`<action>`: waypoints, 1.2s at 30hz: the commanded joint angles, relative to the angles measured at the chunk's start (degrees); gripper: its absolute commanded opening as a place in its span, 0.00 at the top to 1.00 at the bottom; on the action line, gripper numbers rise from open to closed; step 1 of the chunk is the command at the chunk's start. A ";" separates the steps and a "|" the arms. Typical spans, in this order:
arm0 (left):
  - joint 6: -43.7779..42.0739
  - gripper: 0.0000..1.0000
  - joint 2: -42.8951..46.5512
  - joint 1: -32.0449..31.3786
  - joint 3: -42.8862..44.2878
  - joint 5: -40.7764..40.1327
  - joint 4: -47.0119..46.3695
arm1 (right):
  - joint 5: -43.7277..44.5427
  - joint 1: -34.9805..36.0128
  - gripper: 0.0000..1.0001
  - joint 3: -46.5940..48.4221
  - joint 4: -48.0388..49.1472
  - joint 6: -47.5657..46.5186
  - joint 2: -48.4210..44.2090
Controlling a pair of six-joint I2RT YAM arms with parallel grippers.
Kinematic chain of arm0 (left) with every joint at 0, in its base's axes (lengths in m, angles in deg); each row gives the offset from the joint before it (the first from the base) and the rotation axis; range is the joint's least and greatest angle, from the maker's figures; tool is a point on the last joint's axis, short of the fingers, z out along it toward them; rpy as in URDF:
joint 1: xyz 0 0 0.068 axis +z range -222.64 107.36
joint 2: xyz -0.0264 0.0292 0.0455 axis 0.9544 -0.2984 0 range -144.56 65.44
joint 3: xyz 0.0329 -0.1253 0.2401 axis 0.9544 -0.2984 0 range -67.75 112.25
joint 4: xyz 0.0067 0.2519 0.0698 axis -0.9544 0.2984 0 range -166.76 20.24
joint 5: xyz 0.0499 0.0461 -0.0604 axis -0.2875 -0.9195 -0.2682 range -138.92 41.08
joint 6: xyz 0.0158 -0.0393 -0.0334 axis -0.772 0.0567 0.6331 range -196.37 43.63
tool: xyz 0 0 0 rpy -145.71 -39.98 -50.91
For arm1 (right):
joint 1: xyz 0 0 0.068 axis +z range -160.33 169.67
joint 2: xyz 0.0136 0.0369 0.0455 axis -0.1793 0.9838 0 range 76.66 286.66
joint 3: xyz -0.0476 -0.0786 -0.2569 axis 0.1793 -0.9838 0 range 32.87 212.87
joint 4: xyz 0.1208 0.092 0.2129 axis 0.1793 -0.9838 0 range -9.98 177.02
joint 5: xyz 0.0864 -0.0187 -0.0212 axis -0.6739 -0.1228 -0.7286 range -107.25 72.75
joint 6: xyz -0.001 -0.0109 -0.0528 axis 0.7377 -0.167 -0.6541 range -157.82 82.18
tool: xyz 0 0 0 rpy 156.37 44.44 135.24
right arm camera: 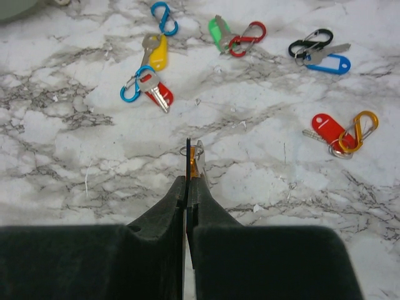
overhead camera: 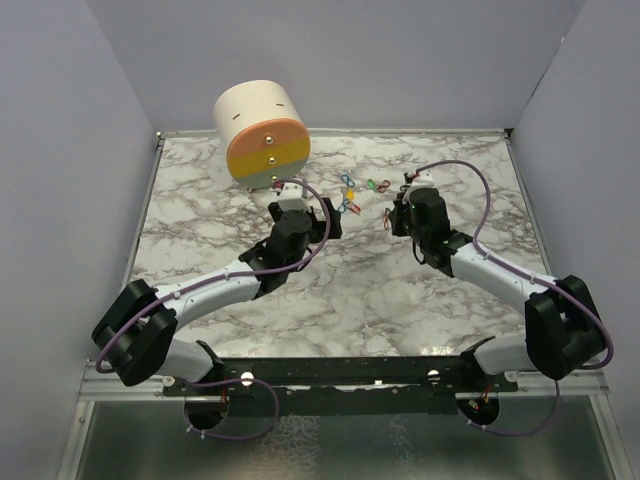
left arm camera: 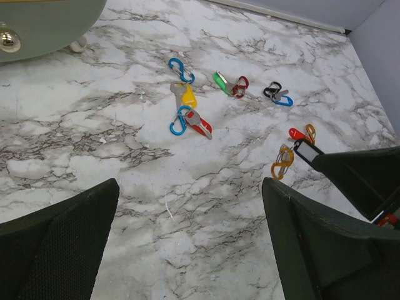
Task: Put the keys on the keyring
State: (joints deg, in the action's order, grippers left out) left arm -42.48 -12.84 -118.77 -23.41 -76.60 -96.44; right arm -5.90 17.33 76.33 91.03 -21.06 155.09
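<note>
Several keys lie on the marble: a yellow key, a red key on a blue clip, a green key by a red clip, a blue tag on a black clip, and a red tag on an orange clip. My right gripper is shut on an orange clip. The clip and a small metal ring show at the gripper's tip. My left gripper hangs open over bare marble, left of the right gripper, holding nothing.
A cream and orange drum stands at the back left, close behind the left gripper. The right gripper sits just right of the key cluster. Grey walls enclose the marble table.
</note>
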 commanded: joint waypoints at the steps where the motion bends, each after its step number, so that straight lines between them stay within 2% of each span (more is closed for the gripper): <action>1: -0.74 0.01 2.18 0.27 -0.81 -1.22 0.03 | 2.58 -0.87 0.99 3.37 1.79 -1.51 2.01; 36: -1.13 0.01 2.67 0.96 -1.19 -0.81 0.61 | 0.06 -4.08 0.99 8.66 4.33 -2.25 12.40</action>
State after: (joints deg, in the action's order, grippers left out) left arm -43.12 -10.55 -118.07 -24.50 -76.78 -95.50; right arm -5.35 13.79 82.58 93.09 -22.70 166.13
